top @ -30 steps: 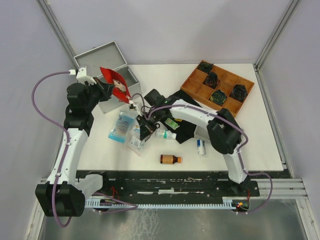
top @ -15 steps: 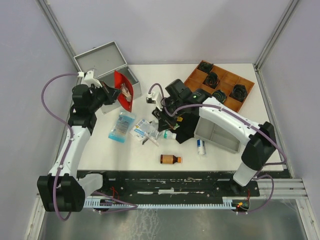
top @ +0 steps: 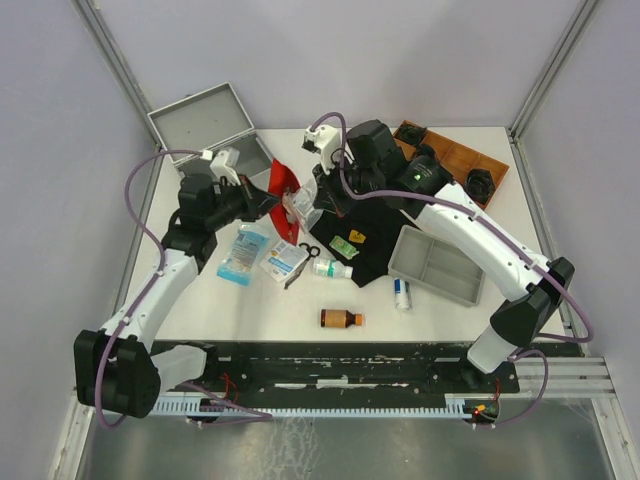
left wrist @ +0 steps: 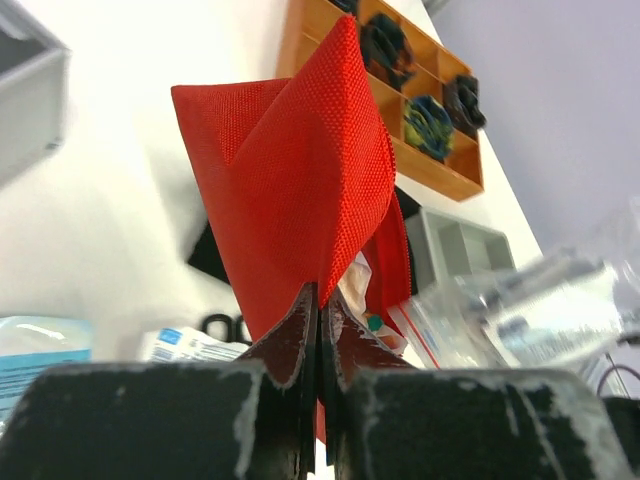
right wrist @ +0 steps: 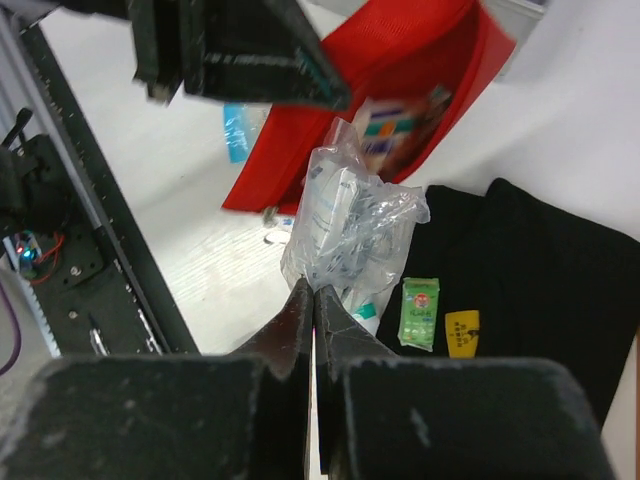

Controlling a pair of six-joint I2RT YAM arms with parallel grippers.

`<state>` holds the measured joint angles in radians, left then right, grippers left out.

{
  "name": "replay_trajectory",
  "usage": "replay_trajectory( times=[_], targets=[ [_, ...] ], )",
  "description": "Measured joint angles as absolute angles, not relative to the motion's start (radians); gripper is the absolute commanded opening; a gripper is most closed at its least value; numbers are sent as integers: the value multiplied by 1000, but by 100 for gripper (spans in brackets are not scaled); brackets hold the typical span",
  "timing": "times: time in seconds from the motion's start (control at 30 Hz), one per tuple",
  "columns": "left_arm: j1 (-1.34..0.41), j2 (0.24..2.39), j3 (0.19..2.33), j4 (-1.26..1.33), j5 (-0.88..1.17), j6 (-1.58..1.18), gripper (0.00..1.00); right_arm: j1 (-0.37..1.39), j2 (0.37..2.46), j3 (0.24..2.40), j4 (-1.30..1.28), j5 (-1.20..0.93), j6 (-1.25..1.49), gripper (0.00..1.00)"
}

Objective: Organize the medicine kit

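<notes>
The medicine kit (top: pixel 205 122), a silver-grey metal case, stands open at the back left with its lid up. My left gripper (top: pixel 266 199) is shut on the edge of the red pouch (top: pixel 283 183) and holds it open in the air, right of the case. In the left wrist view the pouch (left wrist: pixel 300 170) rises from the left gripper (left wrist: pixel 320 302). My right gripper (top: pixel 315 200) is shut on a clear plastic bag (top: pixel 300 213) of supplies, next to the pouch's mouth. In the right wrist view the bag (right wrist: pixel 355 215) hangs from the right gripper (right wrist: pixel 313 290) in front of the pouch (right wrist: pixel 400 90).
A black cloth (top: pixel 360 245) with a green packet (right wrist: pixel 420 312) lies mid-table. A grey divided tray (top: pixel 435 265) sits at its right and a wooden tray (top: pixel 455 160) behind. Blue-and-white packets (top: pixel 243 252), scissors (top: pixel 309 250), a brown bottle (top: pixel 340 319) and a small white bottle (top: pixel 401 292) lie in front.
My left arm has carried the red pouch rightward, away from the case. My right gripper has lifted the clear bag off the table and brought it back up to the pouch's mouth.
</notes>
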<state>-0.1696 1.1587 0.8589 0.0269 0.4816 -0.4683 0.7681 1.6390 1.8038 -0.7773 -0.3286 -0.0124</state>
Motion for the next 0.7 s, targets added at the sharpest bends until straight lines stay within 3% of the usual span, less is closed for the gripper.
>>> replay_trajectory(
  times=[0.2,0.7],
  targets=[
    [-269,1159,836,47,474,-468,3,768,1639,1814,-767,-207,29,1],
    [-290,1159,811,96,448,-468,3,768,1660,1834,-763,-42,91,0]
  ],
)
